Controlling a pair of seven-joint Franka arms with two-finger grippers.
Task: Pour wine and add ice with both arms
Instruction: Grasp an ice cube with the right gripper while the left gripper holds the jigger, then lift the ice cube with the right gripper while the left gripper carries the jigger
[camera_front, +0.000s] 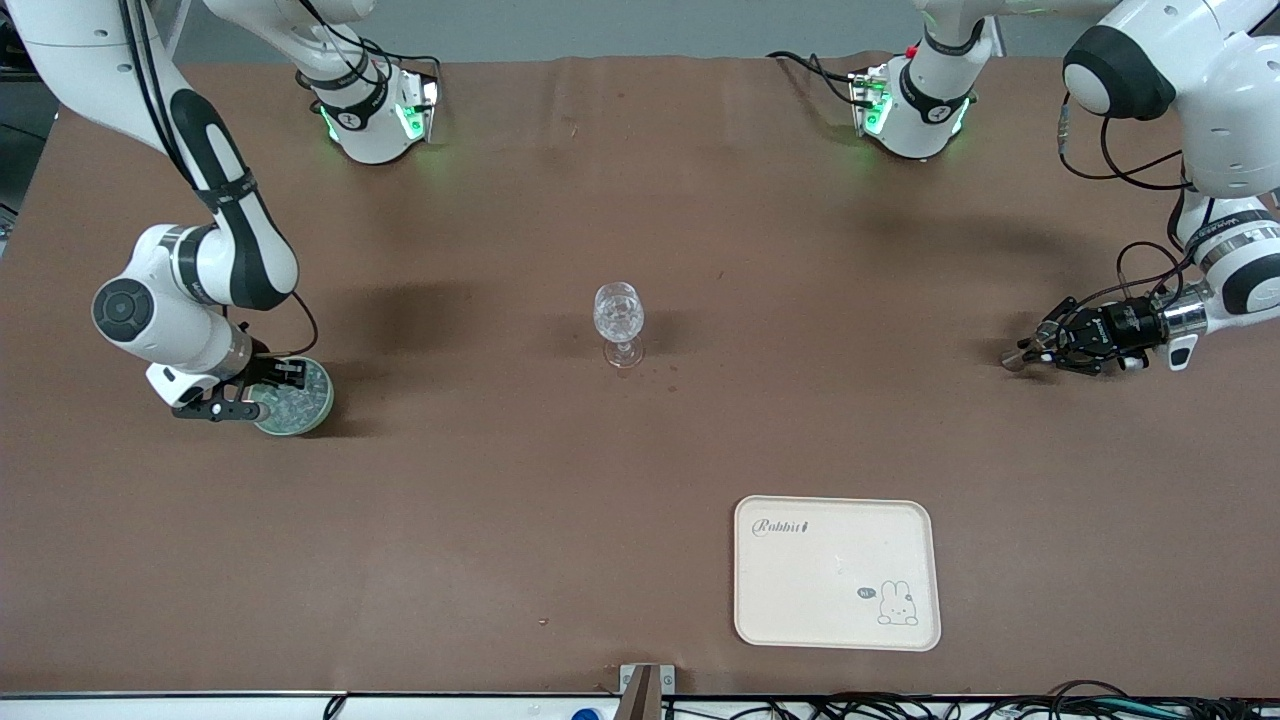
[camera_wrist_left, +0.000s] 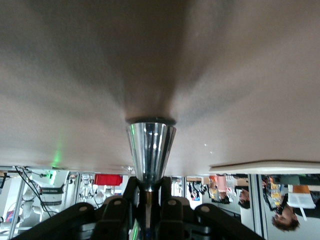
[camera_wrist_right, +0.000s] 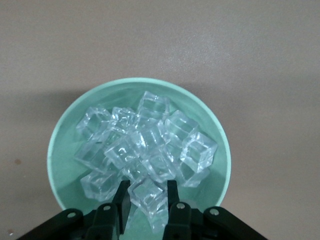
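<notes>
One stemmed glass (camera_front: 619, 323), one green bowl (camera_front: 300, 420), over a dozen ice cubes (camera_wrist_right: 145, 155), one tray (camera_front: 836, 572), one metal cup (camera_wrist_left: 150, 149)

The brown table (camera_front: 640, 480) carries a stemmed glass (camera_front: 619, 322), green bowl (camera_front: 300, 405) and cream tray (camera_front: 836, 572).

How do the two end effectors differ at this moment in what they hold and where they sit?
The right end effector is shut on an ice cube inside the pale green bowl; the left end effector is shut on a shiny metal cup. The right points down into the bowl at the right arm's end of the table; the left lies roughly level, low at the left arm's end. Both are black, two-fingered and closed.
</notes>
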